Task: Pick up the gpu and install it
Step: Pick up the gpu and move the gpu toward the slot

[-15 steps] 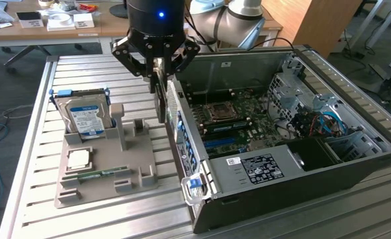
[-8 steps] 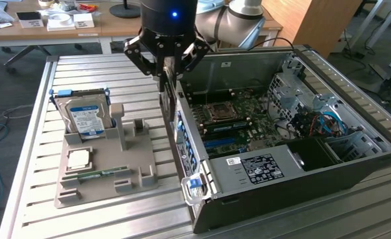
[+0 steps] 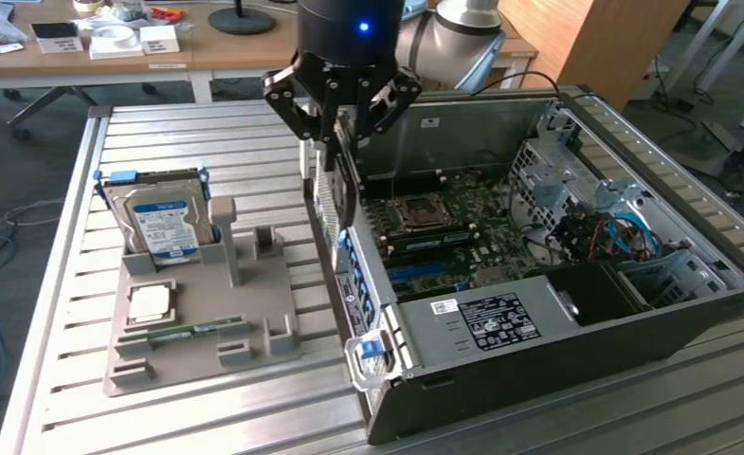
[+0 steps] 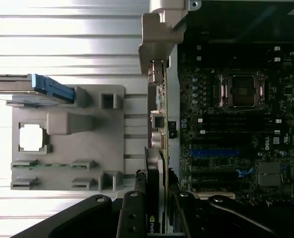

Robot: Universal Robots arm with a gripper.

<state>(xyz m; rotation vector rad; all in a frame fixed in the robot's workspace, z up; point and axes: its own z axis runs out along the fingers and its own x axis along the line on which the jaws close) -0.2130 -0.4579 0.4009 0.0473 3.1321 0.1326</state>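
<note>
My gripper (image 3: pixel 342 118) is shut on the gpu (image 3: pixel 336 185), a thin dark card that hangs edge-on from the fingers. It hangs in the air over the left side wall of the open computer case (image 3: pixel 511 327), just at the rim. From the wrist, the gpu (image 4: pixel 158 124) runs away from my gripper (image 4: pixel 156 210) as a narrow strip, ending in its silver bracket (image 4: pixel 159 29). The card lines up along the case wall, beside the motherboard (image 4: pixel 236 124) with its blue slot (image 4: pixel 214 152).
A grey parts holder (image 3: pixel 258 284) lies on the slatted metal table at the exterior view's left. It carries an upright hard drive (image 3: pixel 156 223), a square processor (image 3: pixel 151 303) and a green memory stick (image 3: pixel 182 332). A wooden desk with clutter stands behind.
</note>
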